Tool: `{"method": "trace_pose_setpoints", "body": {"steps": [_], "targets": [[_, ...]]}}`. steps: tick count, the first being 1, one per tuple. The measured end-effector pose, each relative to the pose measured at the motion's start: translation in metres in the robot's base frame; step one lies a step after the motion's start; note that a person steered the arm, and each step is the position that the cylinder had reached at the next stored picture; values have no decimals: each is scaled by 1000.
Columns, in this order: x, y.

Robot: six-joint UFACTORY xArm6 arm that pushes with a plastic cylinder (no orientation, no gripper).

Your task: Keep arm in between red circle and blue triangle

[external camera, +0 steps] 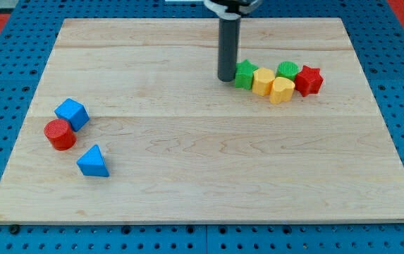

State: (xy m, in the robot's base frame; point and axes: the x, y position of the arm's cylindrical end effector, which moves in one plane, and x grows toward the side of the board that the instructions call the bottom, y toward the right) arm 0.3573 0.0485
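Observation:
The red circle lies near the board's left edge, touching a blue cube above it. The blue triangle sits just below and to the right of the red circle, a small gap apart. My tip is far off at the view's upper middle, right beside the left side of a green star. It is nowhere near the gap between the red circle and the blue triangle.
A cluster lies right of my tip: green star, yellow hexagon, yellow heart-like block, green round block, red star. The wooden board sits on a blue pegboard.

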Motion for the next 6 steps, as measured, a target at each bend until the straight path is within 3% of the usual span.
{"method": "trace_pose_setpoints", "body": {"steps": [1, 2, 3, 4, 6], "targets": [[4, -52], [52, -145], [144, -128], [147, -239], [167, -304]]}}
